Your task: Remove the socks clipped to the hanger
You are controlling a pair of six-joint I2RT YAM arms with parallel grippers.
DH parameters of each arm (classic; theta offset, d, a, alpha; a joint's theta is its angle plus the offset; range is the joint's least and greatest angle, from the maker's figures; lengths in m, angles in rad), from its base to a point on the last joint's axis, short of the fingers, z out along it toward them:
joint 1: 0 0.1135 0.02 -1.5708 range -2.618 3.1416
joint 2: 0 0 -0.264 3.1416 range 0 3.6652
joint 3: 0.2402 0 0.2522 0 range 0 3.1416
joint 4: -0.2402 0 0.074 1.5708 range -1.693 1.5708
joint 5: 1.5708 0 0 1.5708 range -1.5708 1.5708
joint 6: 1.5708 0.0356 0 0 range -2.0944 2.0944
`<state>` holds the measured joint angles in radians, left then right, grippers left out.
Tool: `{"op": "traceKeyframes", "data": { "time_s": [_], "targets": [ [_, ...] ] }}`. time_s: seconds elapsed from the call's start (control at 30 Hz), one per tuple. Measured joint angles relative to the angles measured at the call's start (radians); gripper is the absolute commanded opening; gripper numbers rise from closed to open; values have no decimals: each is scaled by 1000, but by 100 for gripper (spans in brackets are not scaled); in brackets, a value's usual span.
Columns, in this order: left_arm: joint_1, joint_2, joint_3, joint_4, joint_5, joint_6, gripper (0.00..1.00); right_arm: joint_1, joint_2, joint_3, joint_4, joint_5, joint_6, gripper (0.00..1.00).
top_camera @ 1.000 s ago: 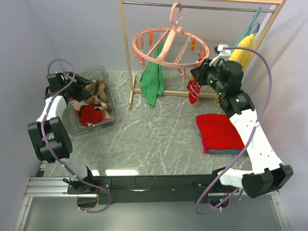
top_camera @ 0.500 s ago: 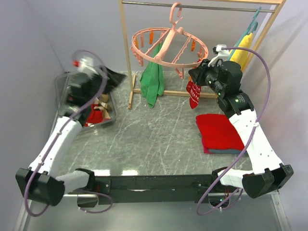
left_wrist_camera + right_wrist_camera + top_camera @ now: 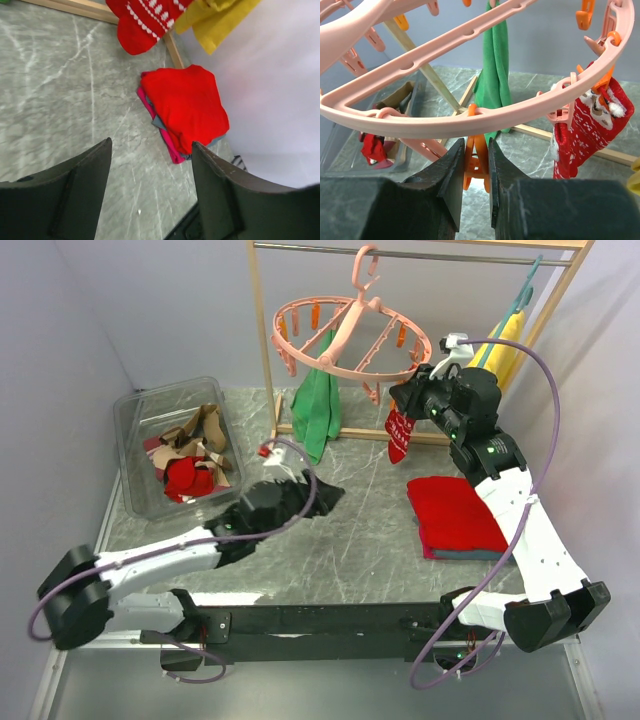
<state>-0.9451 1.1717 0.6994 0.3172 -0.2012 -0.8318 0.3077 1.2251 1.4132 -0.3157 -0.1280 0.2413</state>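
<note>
The hanger (image 3: 352,332) hangs by its hook from the rail of a wooden rack (image 3: 262,350) at the far side of the tabletop (image 3: 340,540). One red patterned sock (image 3: 398,435) is clipped to it at the near right part of the ring and hangs down freely. A long green cloth (image 3: 318,412) hangs from the ring to the left of this sock.

The right gripper (image 3: 476,147) is raised just under the ring, beside the patterned sock. Its two fingers (image 3: 451,170) are pressed together on an orange clip peg (image 3: 472,165) that hangs below the ring. I can see nothing carried by this peg. In the right wrist view the patterned sock hangs to the right of it, from another orange peg.

The left gripper (image 3: 151,150) is well above the middle of the tabletop, well apart from the hanger. Its fingers stand apart, and only bare tabletop shows between them.

A clear plastic bin (image 3: 128,415) stands at the far left part of the tabletop. Inside it lies a loose pile of socks (image 3: 190,460), some tan-brown and some red. Near the right edge a folded red cloth (image 3: 455,512) lies flat, with a pink and a grey layer under it. A yellow cloth (image 3: 505,340) hangs at the right end of the rack.
</note>
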Motion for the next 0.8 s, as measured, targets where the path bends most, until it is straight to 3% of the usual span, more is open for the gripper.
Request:
{"op": "traceKeyframes", "data": {
  "time_s": [0.17,0.33,0.43,0.47,0.63,0.8],
  "targets": [
    [-115,156,-11,168,-87,72,66,13,-2,0,-3,14,-1,0],
    [-142,321,39,237,-114,155,65,34,-7,0,-6,32,-6,0],
    [-142,400,63,305,-116,210,69,42,-9,0,-7,42,-11,0],
    [-142,431,79,330,-116,232,76,44,-10,0,-8,45,-12,0],
    [-142,609,262,370,-94,344,83,53,-11,0,-9,60,-17,0],
    [-141,747,448,385,-92,438,83,58,-12,0,-10,63,-23,0]
  ]
}}
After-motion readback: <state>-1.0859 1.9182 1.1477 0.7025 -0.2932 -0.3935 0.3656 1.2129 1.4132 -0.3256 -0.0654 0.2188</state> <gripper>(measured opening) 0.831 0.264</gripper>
